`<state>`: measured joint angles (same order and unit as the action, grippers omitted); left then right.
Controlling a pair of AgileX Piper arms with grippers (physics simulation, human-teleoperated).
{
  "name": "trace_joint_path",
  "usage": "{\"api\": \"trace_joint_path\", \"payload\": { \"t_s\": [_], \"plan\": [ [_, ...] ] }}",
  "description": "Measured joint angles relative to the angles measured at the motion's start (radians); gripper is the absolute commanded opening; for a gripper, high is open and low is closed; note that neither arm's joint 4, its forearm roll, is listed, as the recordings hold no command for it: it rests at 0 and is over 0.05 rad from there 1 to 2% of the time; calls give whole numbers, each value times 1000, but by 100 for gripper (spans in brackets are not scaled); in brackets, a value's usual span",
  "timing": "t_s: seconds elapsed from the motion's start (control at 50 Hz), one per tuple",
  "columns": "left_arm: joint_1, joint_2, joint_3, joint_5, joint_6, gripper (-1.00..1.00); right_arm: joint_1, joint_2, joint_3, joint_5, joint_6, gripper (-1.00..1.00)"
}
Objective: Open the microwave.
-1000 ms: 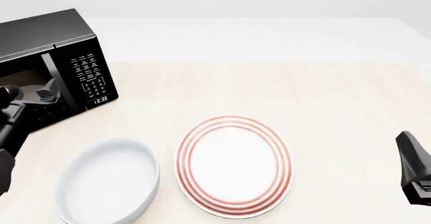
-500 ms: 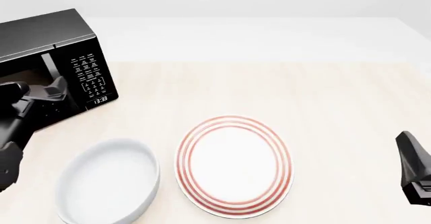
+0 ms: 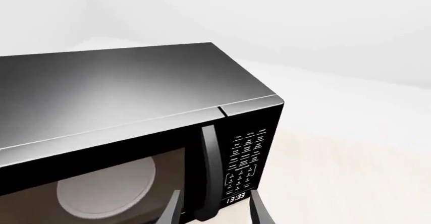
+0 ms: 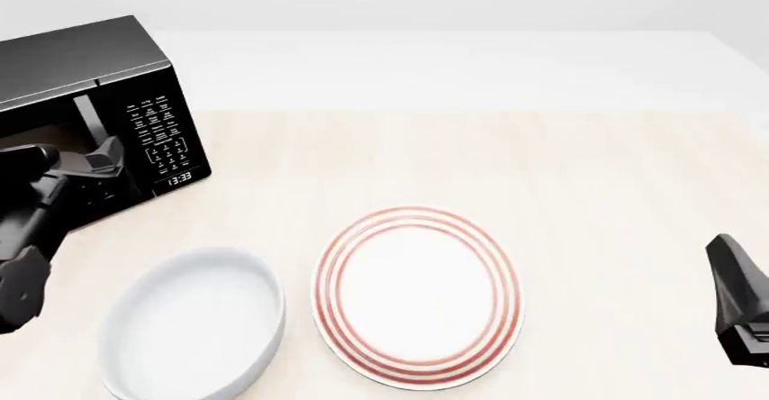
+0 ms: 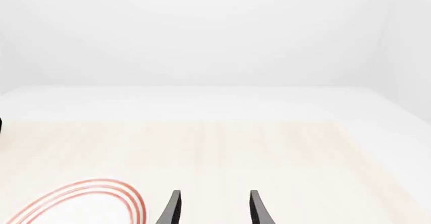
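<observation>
Microwave [image 4: 90,103] at the far left of the table [image 4: 505,157], door closed, keypad panel and clock on its right side, vertical grey handle [image 3: 209,173] just left of that panel. Pale turntable [image 3: 104,191] visible behind the dark glass.

Left gripper [image 3: 214,209] close in front of the door, jaws spread, one finger on each side of the handle's lower end, not yet closed on it. Right gripper [image 5: 213,209] parked at the near right edge, jaws spread and holding nothing, well apart from everything.

Step in hand, judged: closing on the handle, then pulling.

- Push a little more forward, so the handle sits deep between the fingers [image 3: 259,211] and not only at the tips.
- Keep the handle centred before closing, otherwise one finger may press on the glass or the keypad.
- Pinch firmly, then pull along an arc around the hinge, probably on the door's left side; a straight pull may slip off or drag the whole oven.

White bowl [image 4: 193,323] and red-ringed plate [image 4: 419,294] lying nearer; low elbow to be avoided over the bowl.
</observation>
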<state>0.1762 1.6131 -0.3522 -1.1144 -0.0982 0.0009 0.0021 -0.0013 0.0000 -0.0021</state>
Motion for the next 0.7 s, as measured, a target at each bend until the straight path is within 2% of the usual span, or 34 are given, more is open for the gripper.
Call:
{"api": "trace_joint_path", "payload": {
  "t_s": [0.7],
  "plan": [
    [4,69,-36,-22,3,100,0,0,0,0,0,100]
  ]
}}
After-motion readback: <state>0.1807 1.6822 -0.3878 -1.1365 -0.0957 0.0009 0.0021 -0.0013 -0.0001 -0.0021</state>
